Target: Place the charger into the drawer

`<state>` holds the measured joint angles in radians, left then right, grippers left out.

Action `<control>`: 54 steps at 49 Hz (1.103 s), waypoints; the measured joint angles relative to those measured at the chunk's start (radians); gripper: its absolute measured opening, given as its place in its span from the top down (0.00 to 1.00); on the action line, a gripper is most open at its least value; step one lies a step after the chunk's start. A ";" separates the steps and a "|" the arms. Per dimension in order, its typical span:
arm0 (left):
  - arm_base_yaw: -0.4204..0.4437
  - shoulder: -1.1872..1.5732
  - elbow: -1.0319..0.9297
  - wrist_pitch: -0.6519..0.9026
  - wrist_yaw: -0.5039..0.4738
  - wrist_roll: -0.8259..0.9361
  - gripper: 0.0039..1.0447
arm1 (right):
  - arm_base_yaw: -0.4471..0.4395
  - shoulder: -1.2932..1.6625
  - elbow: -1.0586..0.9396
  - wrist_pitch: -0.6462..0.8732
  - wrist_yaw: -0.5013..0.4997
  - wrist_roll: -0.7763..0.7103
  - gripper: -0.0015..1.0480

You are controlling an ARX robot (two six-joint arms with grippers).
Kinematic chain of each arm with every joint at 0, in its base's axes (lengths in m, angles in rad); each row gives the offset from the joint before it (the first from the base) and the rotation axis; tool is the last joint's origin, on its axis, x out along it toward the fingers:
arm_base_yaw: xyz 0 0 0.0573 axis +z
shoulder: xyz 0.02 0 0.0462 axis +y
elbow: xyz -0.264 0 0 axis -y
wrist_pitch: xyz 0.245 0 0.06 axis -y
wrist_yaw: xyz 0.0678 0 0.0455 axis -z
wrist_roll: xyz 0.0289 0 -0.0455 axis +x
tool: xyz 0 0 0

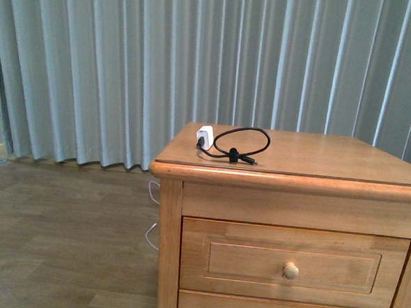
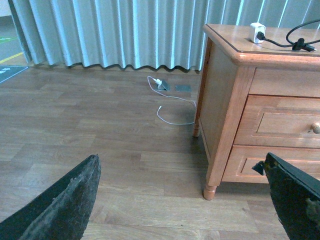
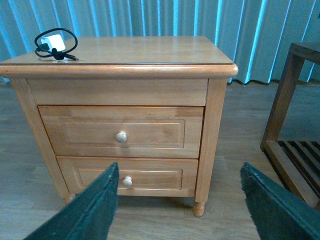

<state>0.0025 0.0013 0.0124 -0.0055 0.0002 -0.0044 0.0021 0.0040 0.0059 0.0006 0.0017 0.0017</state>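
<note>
Left wrist view: my left gripper [image 2: 181, 165] has its dark fingers [image 2: 65, 200] spread wide apart over the wood floor [image 2: 75, 120], holding nothing. My right gripper [image 3: 180, 170] is spread just as wide and empty, facing the front of the nightstand [image 3: 215, 125]. The drawer [image 3: 121, 131] is closed, directly above the lower drawer [image 3: 150, 176]. The charger [image 1: 205, 135] lies on the tabletop [image 1: 317, 155] near its front left corner, the white plug touching its looped black cable. A pale curtain [image 1: 127, 65] hangs behind.
</note>
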 joint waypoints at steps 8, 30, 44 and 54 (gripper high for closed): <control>0.000 0.000 0.000 0.000 0.000 0.000 0.05 | 0.000 0.000 0.000 0.000 0.000 0.000 0.08; 0.000 0.000 0.000 0.000 0.000 0.000 0.05 | 0.000 0.000 0.000 0.000 0.000 0.000 0.08; 0.000 0.000 0.000 0.000 0.000 0.000 0.05 | 0.078 0.081 0.028 -0.132 0.221 -0.063 0.08; 0.000 0.000 0.000 0.000 0.000 0.000 0.05 | 0.115 0.256 0.084 -0.055 0.206 -0.035 0.08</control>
<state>0.0025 0.0013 0.0124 -0.0055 0.0002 -0.0044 0.1169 0.2596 0.0898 -0.0544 0.2073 -0.0334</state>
